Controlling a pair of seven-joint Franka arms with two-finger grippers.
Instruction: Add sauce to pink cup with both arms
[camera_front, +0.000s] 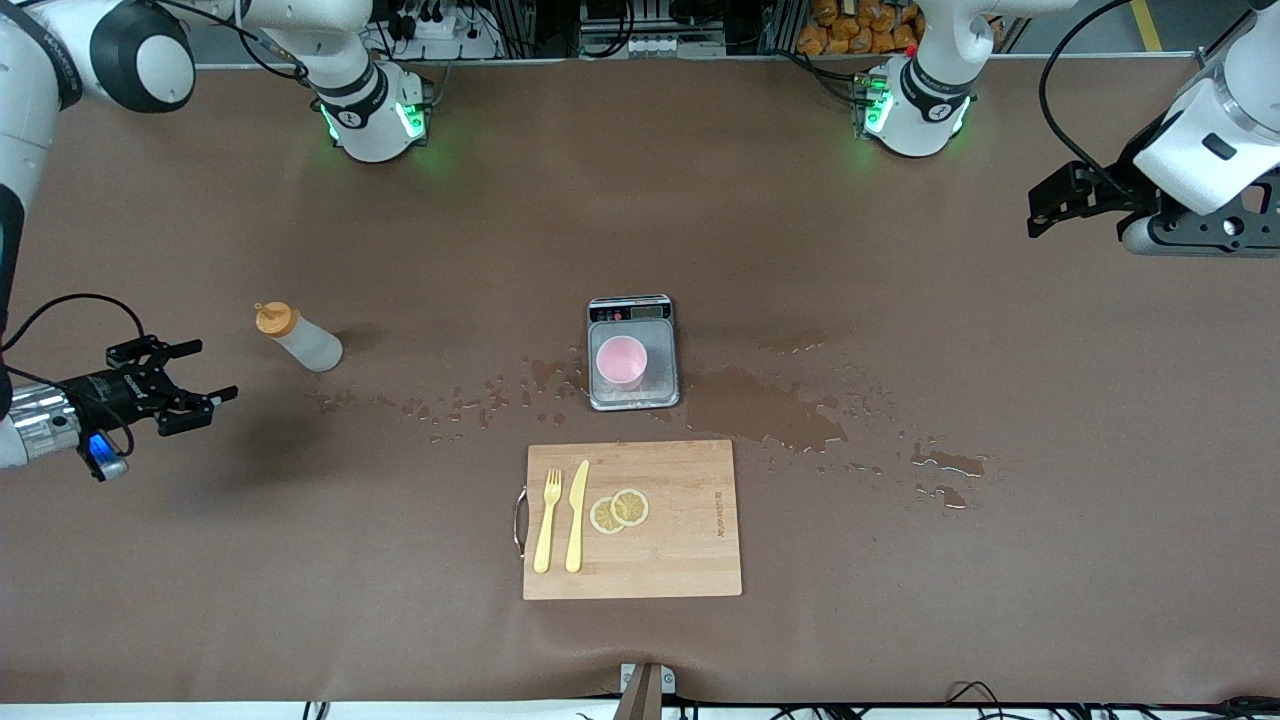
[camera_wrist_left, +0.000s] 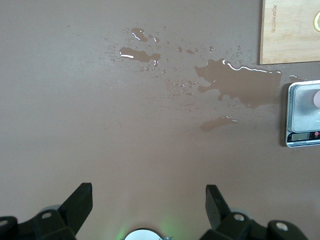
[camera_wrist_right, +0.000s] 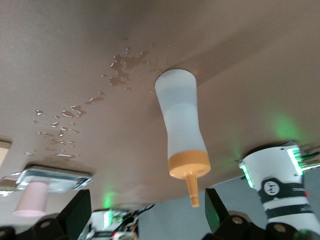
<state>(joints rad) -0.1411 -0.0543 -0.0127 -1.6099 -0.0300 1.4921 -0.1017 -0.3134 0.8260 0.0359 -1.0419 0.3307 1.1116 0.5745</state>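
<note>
Sauce bottle stood upright toward the right arm's end of the table, with the right gripper spread wide beside it. Cup sat on the scale mid-table. Left gripper waited, fingers apart. Any grasp should take the bottle's waist squarely.

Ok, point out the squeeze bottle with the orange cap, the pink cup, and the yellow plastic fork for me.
Translucent squeeze bottle with orange cap (camera_front: 305, 343): front view, on its translucent body.
Pink plastic cup (camera_front: 621, 360): front view, on its open top, where it stands on the scale.
Yellow plastic fork (camera_front: 546, 522): front view, on its handle.
</note>
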